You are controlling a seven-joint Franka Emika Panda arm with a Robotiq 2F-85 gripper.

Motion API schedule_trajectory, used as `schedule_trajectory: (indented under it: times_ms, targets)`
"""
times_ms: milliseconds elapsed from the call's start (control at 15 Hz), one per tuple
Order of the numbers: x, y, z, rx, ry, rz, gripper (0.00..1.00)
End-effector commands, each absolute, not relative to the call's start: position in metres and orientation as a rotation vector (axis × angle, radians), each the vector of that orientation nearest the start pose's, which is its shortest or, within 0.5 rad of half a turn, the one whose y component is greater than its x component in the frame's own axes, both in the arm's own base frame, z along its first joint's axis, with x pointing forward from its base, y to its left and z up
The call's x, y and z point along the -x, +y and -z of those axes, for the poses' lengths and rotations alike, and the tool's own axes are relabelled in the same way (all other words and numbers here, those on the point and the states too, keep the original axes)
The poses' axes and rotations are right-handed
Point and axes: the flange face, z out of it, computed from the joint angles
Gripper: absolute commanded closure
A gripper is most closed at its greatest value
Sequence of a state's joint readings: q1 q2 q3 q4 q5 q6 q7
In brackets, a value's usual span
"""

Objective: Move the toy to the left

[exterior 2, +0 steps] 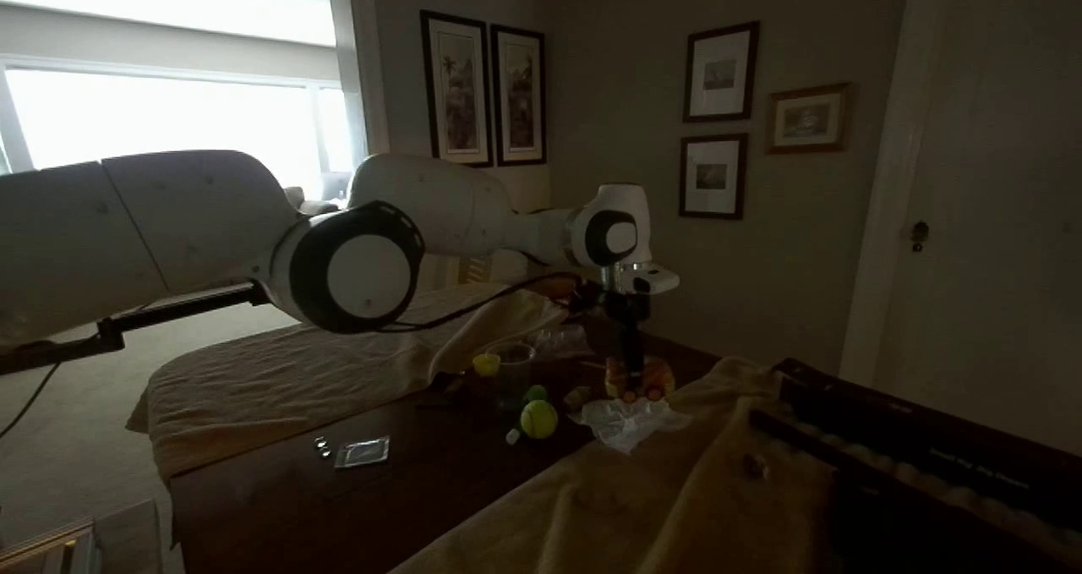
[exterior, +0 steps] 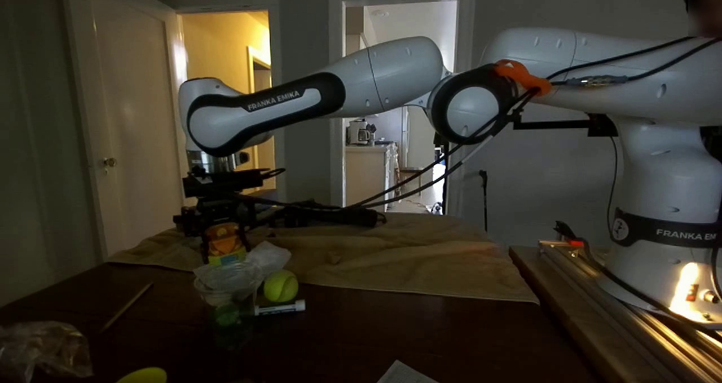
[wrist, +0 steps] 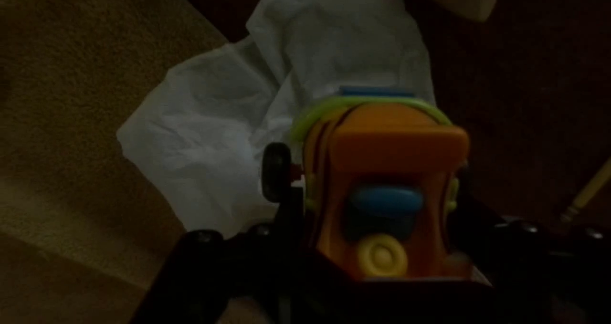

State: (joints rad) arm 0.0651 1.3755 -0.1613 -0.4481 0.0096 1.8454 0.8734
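The claw (wrist: 379, 209) is closed on the orange toy (wrist: 396, 150): its fingers (wrist: 290, 219) bear on opposite flanks, and the jaws stand apart by the breadth of the toy body. The toy shows green trim, a blue block and a round yellow part. In an exterior view it is located toward the edge of the desk (exterior: 350, 338) opposite the robot base (exterior: 654, 270); whether its underside contacts any surface cannot be determined. Directly beside the toy in the wrist view is a crumpled white sheet (wrist: 200, 142), resting partly on the tan cloth (exterior: 406, 259) and partly on the desk. The cloth covers the far edge of the desk in an exterior view. Next outward, a clear cup (exterior 2: 513, 375) stands upright, with a green ball (exterior 2: 536, 394) just beside it. A tennis ball (exterior: 281, 286) rests near the cup; a white-capped tube (exterior: 280, 308) lies just beside the tennis ball. A wooden stick (exterior: 128, 306) and crinkled clear plastic (exterior: 45, 349) lie toward the edge opposite the robot base. A silver packet (exterior 2: 362, 452) lies toward the edge facing the base, with small shiny pieces (exterior 2: 322, 447) just beside it.
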Motion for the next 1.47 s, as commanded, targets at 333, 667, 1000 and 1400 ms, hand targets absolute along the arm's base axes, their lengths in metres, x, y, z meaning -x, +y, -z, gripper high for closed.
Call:
schedule_trajectory:
  times_ms: [333,667,1000,1400]
  targets:
    - [-0.82,0.005,-0.294,3.044,0.881,0.267,0.51]
    - [-0.82,0.012,-0.321,3.085,0.445,0.265,0.51]
    - [-0.82,0.015,-0.313,3.102,0.295,0.258,0.26]
    - [-0.822,0.012,-0.313,3.125,0.005,0.283,0.51]
